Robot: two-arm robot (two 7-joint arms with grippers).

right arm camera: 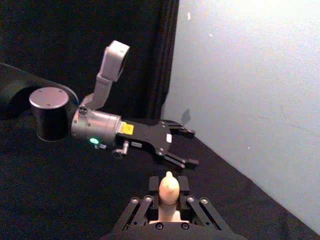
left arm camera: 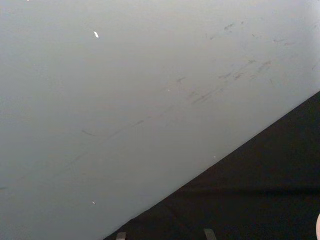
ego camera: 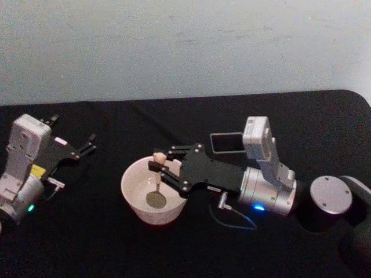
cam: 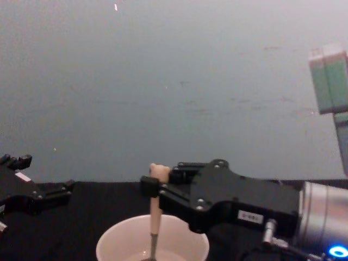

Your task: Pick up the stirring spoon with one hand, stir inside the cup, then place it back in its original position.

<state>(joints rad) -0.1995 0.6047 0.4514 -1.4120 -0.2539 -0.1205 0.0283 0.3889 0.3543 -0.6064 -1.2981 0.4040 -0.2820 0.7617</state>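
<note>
The cream-white cup [ego camera: 126,184] stands on the black table, left of centre. The stirring spoon [ego camera: 155,201] stands nearly upright in it, metal bowl on the cup's bottom, bear-head top above the rim. My right gripper [ego camera: 158,166] reaches in from the right and is shut on the spoon's beige handle just below the bear head. From the side, the spoon [cam: 155,215] drops from the right gripper [cam: 153,187] into the cup [cam: 117,247]. The bear head of the spoon [right arm camera: 168,186] sits between my right gripper's fingers [right arm camera: 150,200]. My left gripper [ego camera: 87,146] rests open at the far left, apart from the cup.
A dark grey square holder [ego camera: 227,142] stands behind the right gripper. A dark round cylinder [ego camera: 330,197] of the right arm sits at the right. The pale wall runs along the table's far edge. The left gripper [right arm camera: 186,147] shows open beyond the spoon.
</note>
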